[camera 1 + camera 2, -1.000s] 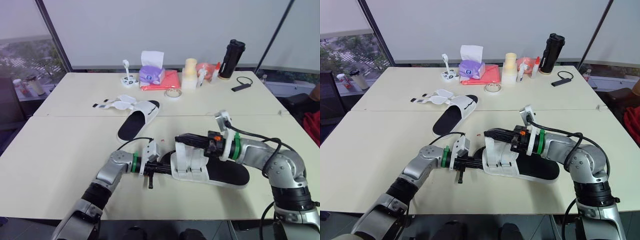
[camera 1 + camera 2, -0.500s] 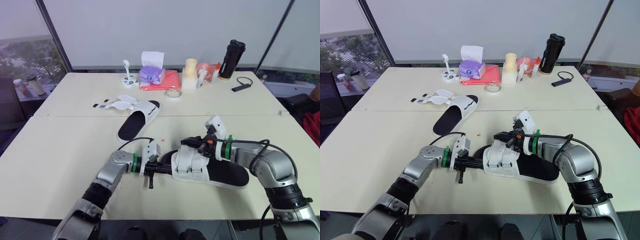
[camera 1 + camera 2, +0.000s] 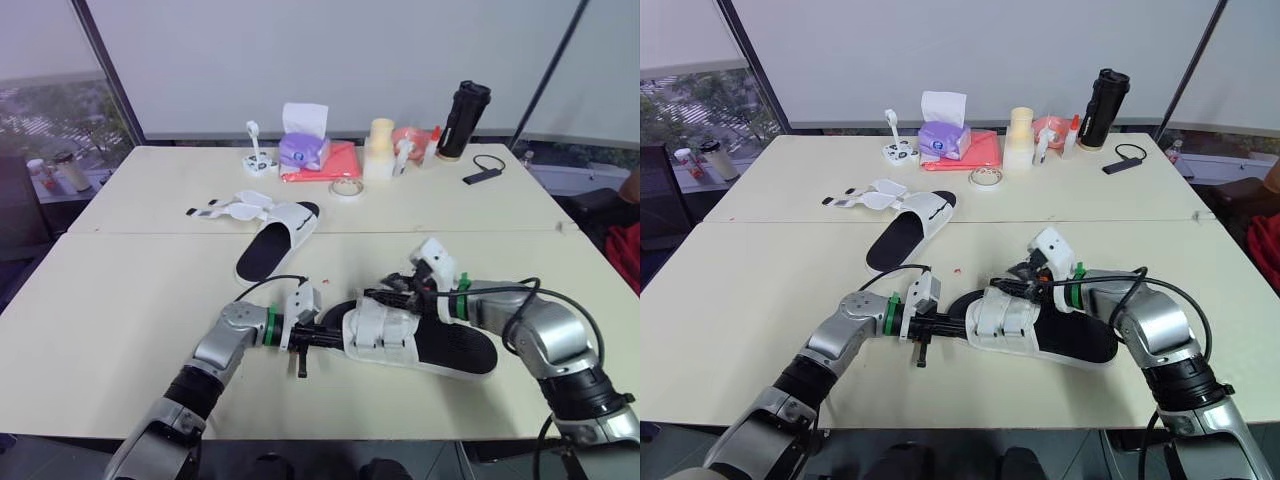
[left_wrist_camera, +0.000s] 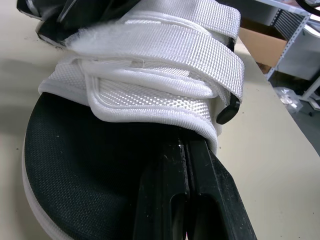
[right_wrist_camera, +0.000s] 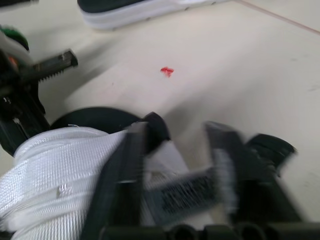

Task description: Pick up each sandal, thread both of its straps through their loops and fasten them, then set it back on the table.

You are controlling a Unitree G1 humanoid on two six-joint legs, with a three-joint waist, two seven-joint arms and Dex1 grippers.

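Now the sandal (image 3: 452,348) lies between left claw (image 3: 328,340) and right claw (image 3: 381,298) — touching both.

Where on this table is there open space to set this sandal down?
The widest bare stretch is the near-left table, left of the left end effector and in front of the far sandal. There is also room between the far sandal and the black cable. It is crowded along the far edge around the tissue box, and around the near sandal.
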